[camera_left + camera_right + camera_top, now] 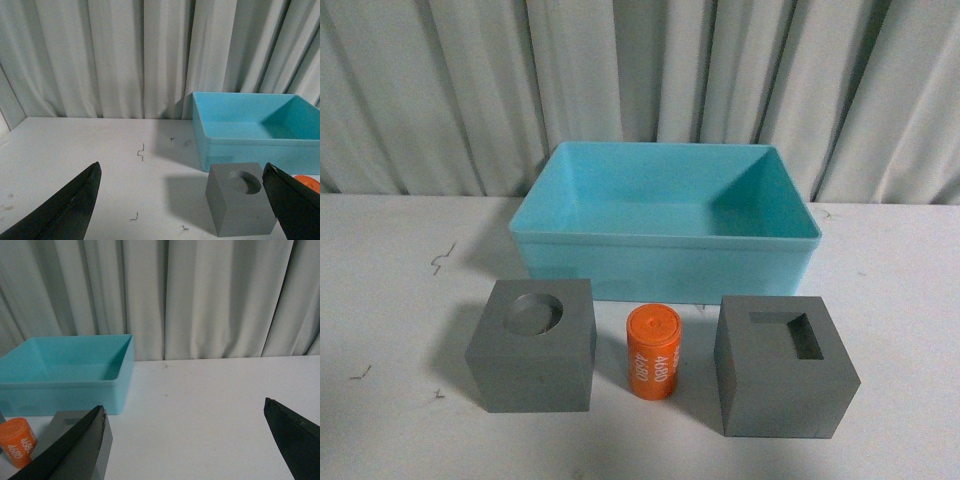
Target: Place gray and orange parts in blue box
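Front view: round-hole cube (532, 350), slot cube (785, 370), cylinder (652, 352) outside box (665, 265). Left tool (181, 167), right tool (185, 405) gape empty; I'd pinch the stiff-looking cubes' flat sides

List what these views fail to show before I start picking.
Front view: cylinder lettering too small to read surely; box near wall hides the floor strip behind it; neither arm shows.
Right wrist view: rectangular-recess cube mostly behind a finger of the right end effector.
Left wrist view: cylinder only a sliver, behind a finger of the left end effector and cut by the edge.
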